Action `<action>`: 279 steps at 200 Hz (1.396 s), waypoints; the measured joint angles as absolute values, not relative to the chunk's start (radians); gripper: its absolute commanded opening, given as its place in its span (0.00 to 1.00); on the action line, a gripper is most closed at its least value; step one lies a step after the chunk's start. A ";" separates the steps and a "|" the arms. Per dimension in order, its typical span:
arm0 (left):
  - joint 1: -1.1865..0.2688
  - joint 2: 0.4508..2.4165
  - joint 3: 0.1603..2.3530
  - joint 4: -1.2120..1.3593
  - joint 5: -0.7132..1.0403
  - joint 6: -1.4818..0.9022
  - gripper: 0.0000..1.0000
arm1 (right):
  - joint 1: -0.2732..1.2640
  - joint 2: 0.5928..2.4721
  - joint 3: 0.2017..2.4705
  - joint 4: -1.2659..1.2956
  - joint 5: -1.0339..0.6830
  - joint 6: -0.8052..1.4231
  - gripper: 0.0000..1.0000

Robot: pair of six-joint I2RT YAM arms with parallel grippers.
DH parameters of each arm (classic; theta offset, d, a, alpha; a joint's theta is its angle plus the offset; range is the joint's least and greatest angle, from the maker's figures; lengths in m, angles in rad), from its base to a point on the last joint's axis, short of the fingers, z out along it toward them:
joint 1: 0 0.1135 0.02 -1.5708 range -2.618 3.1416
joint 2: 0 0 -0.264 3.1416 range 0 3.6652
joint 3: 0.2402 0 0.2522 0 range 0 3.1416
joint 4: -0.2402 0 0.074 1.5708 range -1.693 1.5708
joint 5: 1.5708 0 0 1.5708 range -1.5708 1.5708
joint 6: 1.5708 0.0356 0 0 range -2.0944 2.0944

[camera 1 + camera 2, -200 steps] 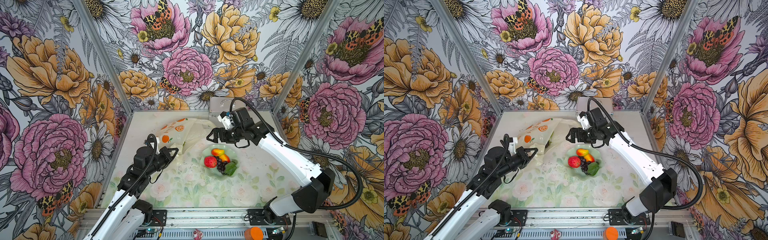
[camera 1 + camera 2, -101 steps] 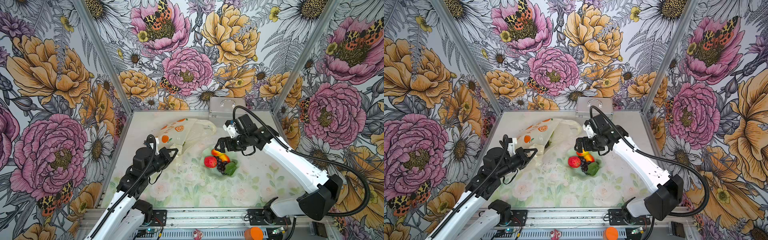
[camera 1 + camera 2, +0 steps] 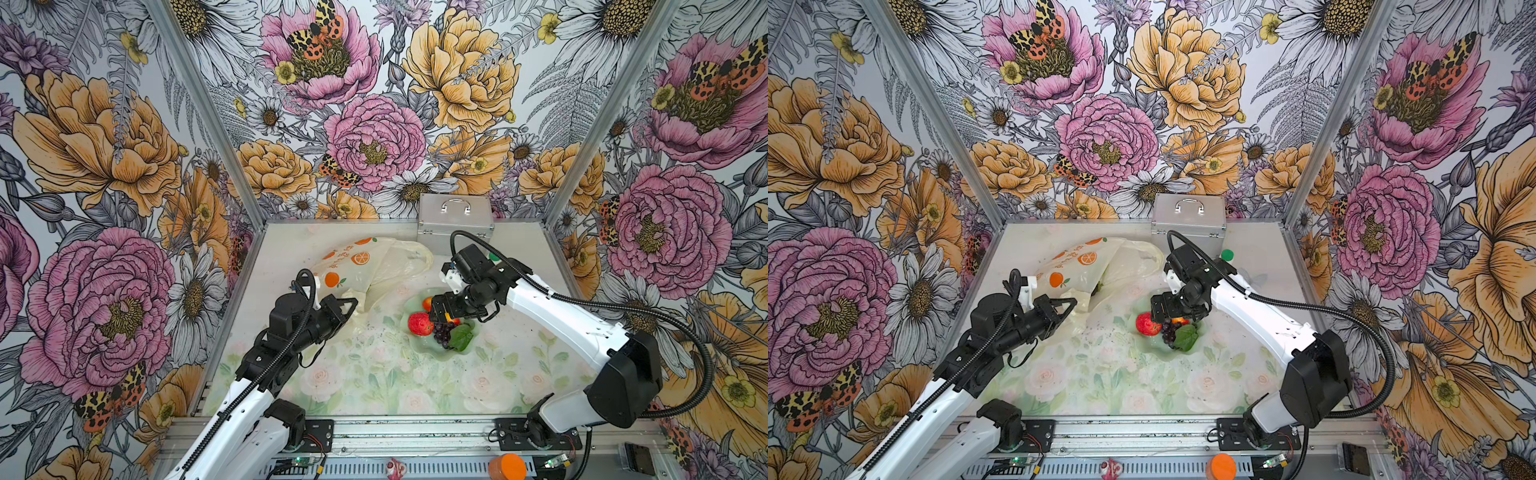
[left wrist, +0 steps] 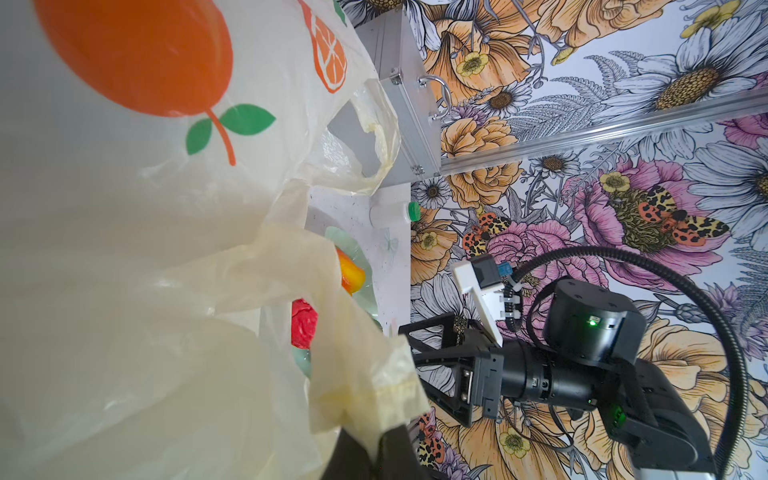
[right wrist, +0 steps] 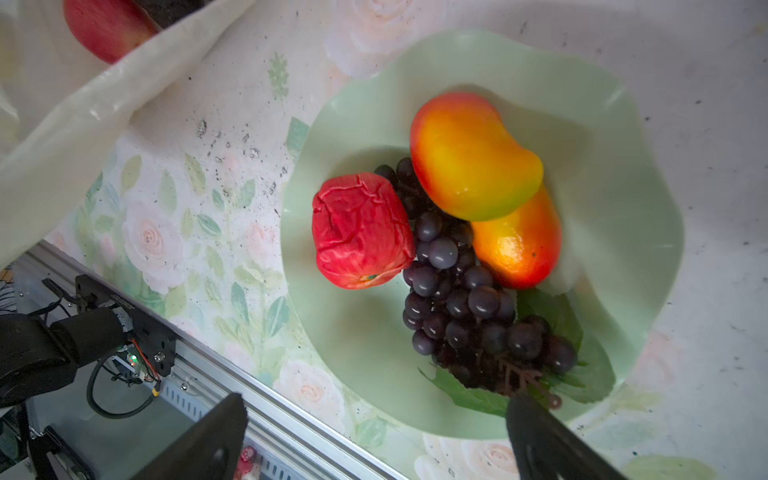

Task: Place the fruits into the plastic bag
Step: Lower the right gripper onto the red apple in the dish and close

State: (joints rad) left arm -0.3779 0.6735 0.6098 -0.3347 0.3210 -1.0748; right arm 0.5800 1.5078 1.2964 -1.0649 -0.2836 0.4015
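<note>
The cream plastic bag (image 3: 374, 266) with orange prints lies at the back left. My left gripper (image 3: 353, 301) is shut on its loose edge (image 4: 374, 390) and holds it up. On the pale green dish (image 5: 623, 208) lie two mangoes (image 5: 469, 158), a wrinkled red fruit (image 5: 361, 232), a purple grape bunch (image 5: 457, 291) and a green leaf (image 5: 469, 395). My right gripper (image 3: 442, 309) hovers open just above the dish, with its fingers (image 5: 216, 440) wide apart and nothing between them. A pink-red apple (image 5: 104, 29) shows partly at the bag's edge.
A silver metal case (image 3: 455, 224) stands against the back wall. A white bottle with a green cap (image 3: 1226, 254) stands just in front of it. Patterned walls close in the left, right and back of the table. An aluminium rail (image 3: 415, 432) runs along the front.
My right gripper has swung from beside the bag's mouth toward the front and come down over the dish of fruit, still open. The left gripper has kept still on the bag.
</note>
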 measured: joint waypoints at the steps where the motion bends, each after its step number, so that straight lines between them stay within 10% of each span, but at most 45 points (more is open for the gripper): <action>1: -0.378 0.673 0.609 -0.335 0.321 -1.075 0.00 | 0.582 1.511 1.296 -1.065 -0.284 0.402 1.00; 279: -0.297 0.650 0.557 -0.352 0.345 -1.075 0.00 | 0.662 1.850 1.479 -1.036 -0.313 0.400 0.89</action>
State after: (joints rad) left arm -0.2974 0.6502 0.5568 -0.3523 0.3450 -1.0748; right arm 0.6617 1.8503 1.4788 -1.0359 -0.3130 0.4004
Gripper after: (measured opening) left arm 0.047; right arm 0.897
